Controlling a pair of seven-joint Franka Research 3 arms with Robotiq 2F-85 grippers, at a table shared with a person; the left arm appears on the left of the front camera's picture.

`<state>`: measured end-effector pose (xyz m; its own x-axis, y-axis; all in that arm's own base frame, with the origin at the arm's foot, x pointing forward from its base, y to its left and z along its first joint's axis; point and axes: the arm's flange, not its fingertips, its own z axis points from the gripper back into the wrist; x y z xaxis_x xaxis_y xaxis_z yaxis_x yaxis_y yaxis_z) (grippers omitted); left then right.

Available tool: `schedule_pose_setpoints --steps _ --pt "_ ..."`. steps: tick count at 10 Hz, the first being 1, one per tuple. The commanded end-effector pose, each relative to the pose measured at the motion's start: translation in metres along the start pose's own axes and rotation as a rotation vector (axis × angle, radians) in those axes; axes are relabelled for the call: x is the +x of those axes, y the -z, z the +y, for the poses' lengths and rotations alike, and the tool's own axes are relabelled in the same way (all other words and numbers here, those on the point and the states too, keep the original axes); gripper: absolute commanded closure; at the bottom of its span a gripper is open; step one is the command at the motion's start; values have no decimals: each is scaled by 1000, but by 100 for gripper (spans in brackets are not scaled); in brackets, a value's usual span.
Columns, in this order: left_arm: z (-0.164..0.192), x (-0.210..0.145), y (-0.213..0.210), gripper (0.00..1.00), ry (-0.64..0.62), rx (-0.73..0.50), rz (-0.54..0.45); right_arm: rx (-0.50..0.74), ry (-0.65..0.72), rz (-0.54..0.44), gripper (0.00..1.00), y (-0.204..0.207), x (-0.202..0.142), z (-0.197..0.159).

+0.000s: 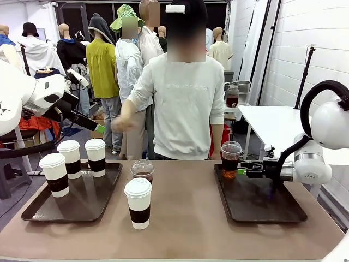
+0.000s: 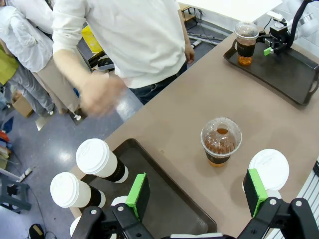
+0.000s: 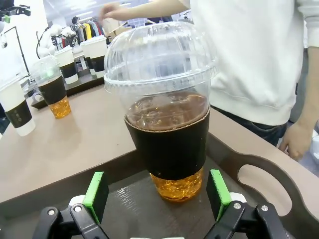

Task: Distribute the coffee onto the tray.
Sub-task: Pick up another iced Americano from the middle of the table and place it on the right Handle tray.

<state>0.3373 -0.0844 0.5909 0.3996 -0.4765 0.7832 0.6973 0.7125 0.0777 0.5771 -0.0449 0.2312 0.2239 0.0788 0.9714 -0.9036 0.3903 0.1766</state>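
Right fingers [image 3: 95, 195] gape, not touching the clear dome-lidded plastic coffee cup [image 3: 167, 124] on the brown tray [image 3: 124, 199]; left fingers [image 2: 138, 195] open, empty.

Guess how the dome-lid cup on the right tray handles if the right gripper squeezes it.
The dome-lid cup looks mostly full, so it is probably heavy and tippy if pushed high. Its clear walls likely flex; the black sleeve should grip better.
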Motion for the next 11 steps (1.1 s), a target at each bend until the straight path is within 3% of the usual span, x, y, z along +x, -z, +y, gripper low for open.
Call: schedule_pose_setpoints --steps 1,5,11 --pt "1 0 0 0 2 -4 -3 -18 -4 12 0 -10 4 20" --pt "1 0 0 0 2 -4 -3 -24 4 38 0 -23 5 66" --pt "1 0 0 0 2 -4 -3 106 -55 93 0 -7 7 110"
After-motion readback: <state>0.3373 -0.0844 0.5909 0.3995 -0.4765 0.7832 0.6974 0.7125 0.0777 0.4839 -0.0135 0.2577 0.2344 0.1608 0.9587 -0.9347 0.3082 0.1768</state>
